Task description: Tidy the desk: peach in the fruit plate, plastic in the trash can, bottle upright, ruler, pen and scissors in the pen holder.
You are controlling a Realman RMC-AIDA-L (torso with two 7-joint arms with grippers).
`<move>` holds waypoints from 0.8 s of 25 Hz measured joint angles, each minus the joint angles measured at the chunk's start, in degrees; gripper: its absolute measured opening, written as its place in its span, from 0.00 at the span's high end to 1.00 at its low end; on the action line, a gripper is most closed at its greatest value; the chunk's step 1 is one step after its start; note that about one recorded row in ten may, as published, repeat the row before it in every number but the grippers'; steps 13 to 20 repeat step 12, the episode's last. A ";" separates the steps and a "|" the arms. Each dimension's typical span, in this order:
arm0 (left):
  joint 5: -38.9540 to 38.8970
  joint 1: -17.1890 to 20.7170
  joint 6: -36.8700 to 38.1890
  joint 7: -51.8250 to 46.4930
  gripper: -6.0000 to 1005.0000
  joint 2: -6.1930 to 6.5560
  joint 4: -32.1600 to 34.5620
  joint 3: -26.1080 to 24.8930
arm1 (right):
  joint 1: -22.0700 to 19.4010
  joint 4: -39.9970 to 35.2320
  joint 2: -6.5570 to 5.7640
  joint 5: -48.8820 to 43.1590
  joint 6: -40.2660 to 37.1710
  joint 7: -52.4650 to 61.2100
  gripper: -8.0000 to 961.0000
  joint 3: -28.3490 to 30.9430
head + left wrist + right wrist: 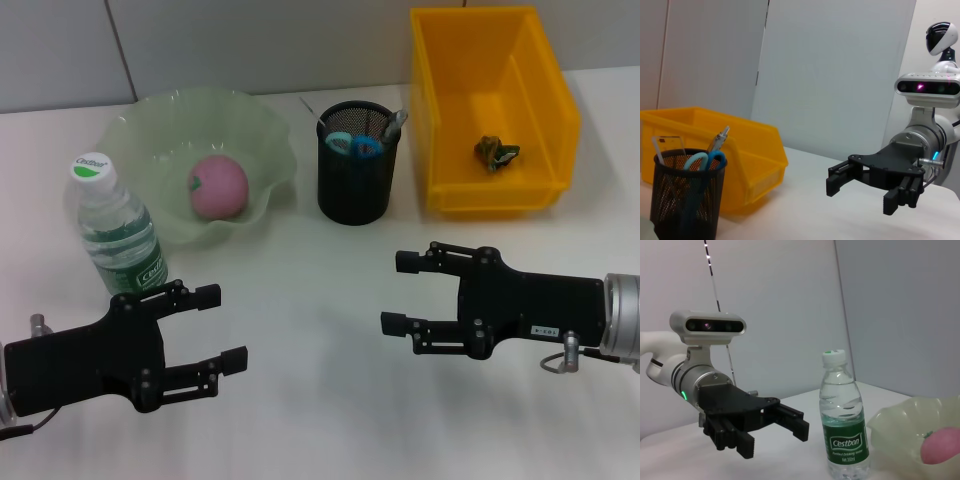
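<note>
On the white table (330, 300) three containers stand in a row at the far side. The pale green, wavy-rimmed translucent fruit plate (262, 130) sits toward the left and holds the pink round peach (218, 187) near its middle; the peach also shows at the edge of the right wrist view (940, 446). The black wire-mesh cylindrical pen holder (356, 190) stands just beside the plate, between it and the bin, and contains the blue-handled scissors (352, 144), handles up, a grey-tipped pen (393, 124) leaning on the rim, and a clear plastic ruler (668, 145) that is legible only in the left wrist view. The yellow rectangular plastic bin serving as trash can (548, 100) stands on the right and holds one crumpled piece of greenish plastic wrapper (496, 152) on its floor. The clear plastic water bottle with white cap and green label (118, 232) stands upright on the table, just beside the near left edge of the fruit plate. The left gripper (220, 326) hovers over the near left of the table, close to the bottle, fingers spread and grasping nothing. The right gripper (397, 293) hovers over the near right of the table, well apart from the bin, fingers likewise released and empty.
</note>
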 joint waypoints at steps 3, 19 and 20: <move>0.00 -0.02 -0.03 0.01 0.20 0.11 0.00 0.02 | 0.06 0.06 0.00 0.00 -0.08 -0.02 0.18 -0.05; 0.00 -0.40 0.21 -0.01 0.20 0.26 0.19 0.03 | 0.30 0.15 0.00 0.00 -0.49 0.23 0.18 0.25; 0.00 -0.40 0.21 -0.01 0.20 0.26 0.19 0.03 | 0.30 0.15 0.00 0.00 -0.49 0.23 0.18 0.25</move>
